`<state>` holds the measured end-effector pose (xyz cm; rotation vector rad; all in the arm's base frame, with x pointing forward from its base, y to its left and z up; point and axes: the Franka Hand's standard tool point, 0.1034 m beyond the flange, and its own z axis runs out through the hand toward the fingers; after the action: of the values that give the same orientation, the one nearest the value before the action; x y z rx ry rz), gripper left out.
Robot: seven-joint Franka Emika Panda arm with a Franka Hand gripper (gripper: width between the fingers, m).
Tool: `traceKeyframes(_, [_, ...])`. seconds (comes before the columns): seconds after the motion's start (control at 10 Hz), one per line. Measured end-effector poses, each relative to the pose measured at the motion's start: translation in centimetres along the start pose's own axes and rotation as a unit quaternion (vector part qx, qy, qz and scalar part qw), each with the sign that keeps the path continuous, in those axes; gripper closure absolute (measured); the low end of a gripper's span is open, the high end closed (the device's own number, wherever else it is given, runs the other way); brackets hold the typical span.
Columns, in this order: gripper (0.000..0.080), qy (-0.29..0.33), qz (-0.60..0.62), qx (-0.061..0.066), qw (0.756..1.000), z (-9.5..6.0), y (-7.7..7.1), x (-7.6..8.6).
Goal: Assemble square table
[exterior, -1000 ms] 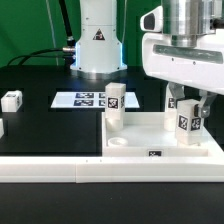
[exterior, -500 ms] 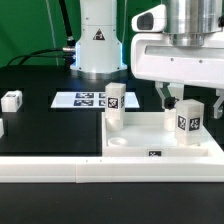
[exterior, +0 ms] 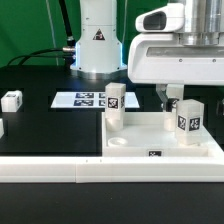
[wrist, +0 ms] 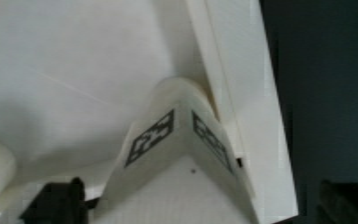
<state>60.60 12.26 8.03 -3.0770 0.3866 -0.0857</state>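
Note:
The square table's white slab [exterior: 140,143] lies on the black table at the exterior view's right, with a tag on its front rim. Two tagged white legs stand upright on it: one [exterior: 115,103] at its back left corner, one [exterior: 187,118] at its front right corner. My gripper [exterior: 186,97] hangs over the right leg, open, with a dark finger [exterior: 166,96] beside the leg's top. In the wrist view that leg [wrist: 176,150] stands in the slab's corner by the rim [wrist: 229,60]. My gripper [wrist: 202,205] straddles it, fingertips [wrist: 60,200] apart from its sides.
A loose white leg [exterior: 11,100] lies at the exterior view's left, and another [exterior: 1,128] shows at the left edge. The marker board [exterior: 78,99] lies behind the slab, before the robot's base [exterior: 97,45]. A long white rail [exterior: 60,166] runs along the front.
The jaws have gone from shut on the right leg to open, leaving it standing in its corner. The hand has turned nearly in place.

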Motion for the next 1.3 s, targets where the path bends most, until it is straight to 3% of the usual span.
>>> traceKeyframes(0.8, [0.0150,0.002,-0.238,-0.003,0.971,0.26,0.78,0.06])
traceKeyframes(0.9, [0.0278,0.002,-0.239,-0.003,0.971,0.26,0.80,0.07])
traceKeyframes(1.0, [0.0278,0.002,-0.239,-0.003,0.971,0.26,0.81,0.08])
traceKeyframes(1.1, [0.0419,0.002,-0.238,-0.003,0.971,0.26,0.81,0.08])
traceKeyframes(1.2, [0.0510,0.002,-0.234,-0.003,0.972,0.26,0.81,0.08])
traceKeyframes(1.3, [0.0509,0.002,-0.228,-0.003,0.974,0.26,0.82,0.08])
